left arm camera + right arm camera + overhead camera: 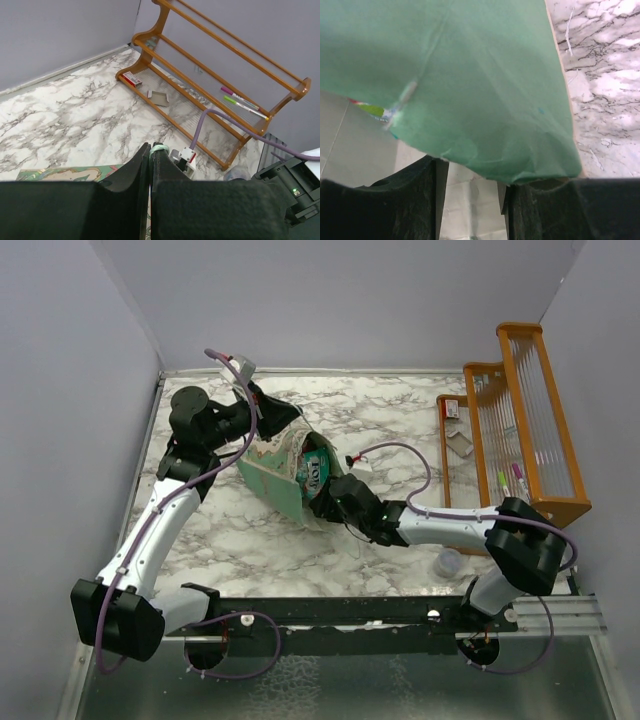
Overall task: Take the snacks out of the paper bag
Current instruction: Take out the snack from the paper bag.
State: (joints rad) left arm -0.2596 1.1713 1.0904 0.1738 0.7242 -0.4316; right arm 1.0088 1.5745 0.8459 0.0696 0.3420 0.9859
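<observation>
The mint-green paper bag (pixel 275 485) lies tilted on the marble table, its mouth facing right. A teal snack packet (pixel 316 468) shows inside the mouth. My left gripper (pixel 285 423) is above the bag's upper rim. In the left wrist view it (pixel 151 150) is shut on the bag's thin mint-green handle, with the printed panel (pixel 65 174) below. My right gripper (pixel 322 495) reaches into the mouth. In the right wrist view it (pixel 470 170) is open, under the green bag wall (pixel 485 90), with the white inside (pixel 470 210) between its fingers. A packet edge (pixel 375 110) peeks out at left.
An orange wooden rack (pixel 520 430) stands at the right, with pens (pixel 510 480), a small red box (pixel 452 410) and a card piece (pixel 460 443) on it. A clear plastic cup (pixel 448 562) sits by the right arm. The rack (pixel 215 75) also shows in the left wrist view.
</observation>
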